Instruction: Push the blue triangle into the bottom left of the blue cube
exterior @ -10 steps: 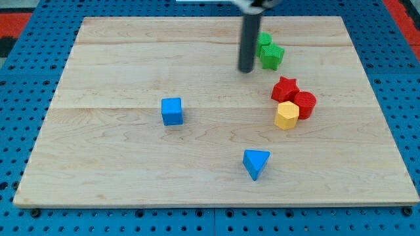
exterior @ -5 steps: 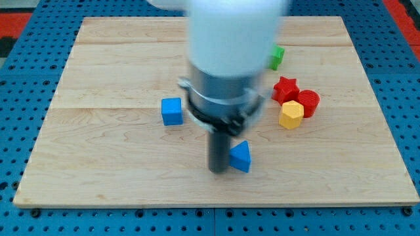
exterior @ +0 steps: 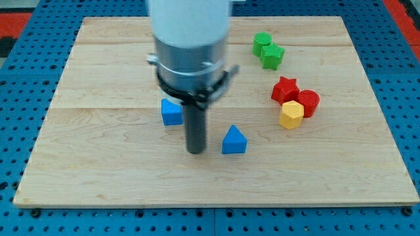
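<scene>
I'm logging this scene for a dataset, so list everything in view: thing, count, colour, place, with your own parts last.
blue triangle: 1, blue, below board centre, just to the view's right of my tip.
blue cube: 1, blue, left of centre, partly hidden by my arm.
green blocks: 2, green, touching, upper right; shapes unclear.
red star: 1, red, right side.
red cylinder: 1, red, right of the star.
yellow block: 1, yellow, against both red blocks.
wooden board: 1, light wood, on blue pegboard.
my tip: 1, dark rod, between cube and triangle, slightly lower.

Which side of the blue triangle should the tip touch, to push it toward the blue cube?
Probably its right face. The blue triangle lies right of and below the blue cube, while my tip stands left of the triangle, between the two, so it should go around first.
</scene>
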Tool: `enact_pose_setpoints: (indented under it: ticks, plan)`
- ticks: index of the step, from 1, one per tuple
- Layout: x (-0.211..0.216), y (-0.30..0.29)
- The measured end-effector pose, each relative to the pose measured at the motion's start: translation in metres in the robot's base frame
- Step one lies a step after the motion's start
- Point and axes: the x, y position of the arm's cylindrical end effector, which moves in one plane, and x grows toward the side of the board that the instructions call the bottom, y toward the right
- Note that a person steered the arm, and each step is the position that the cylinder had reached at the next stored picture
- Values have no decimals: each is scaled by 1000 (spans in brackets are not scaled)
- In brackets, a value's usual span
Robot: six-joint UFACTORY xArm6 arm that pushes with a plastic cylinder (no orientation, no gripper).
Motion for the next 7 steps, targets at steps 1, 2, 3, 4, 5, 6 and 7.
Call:
enact_pose_setpoints:
  ticks: [1,2,3,4,5,6,7]
  plan:
    - [50,23]
    - [45,83]
    - [15,119]
    - [-11,12]
    - [-54,-16]
    - [-58,47]
    - [-52,116]
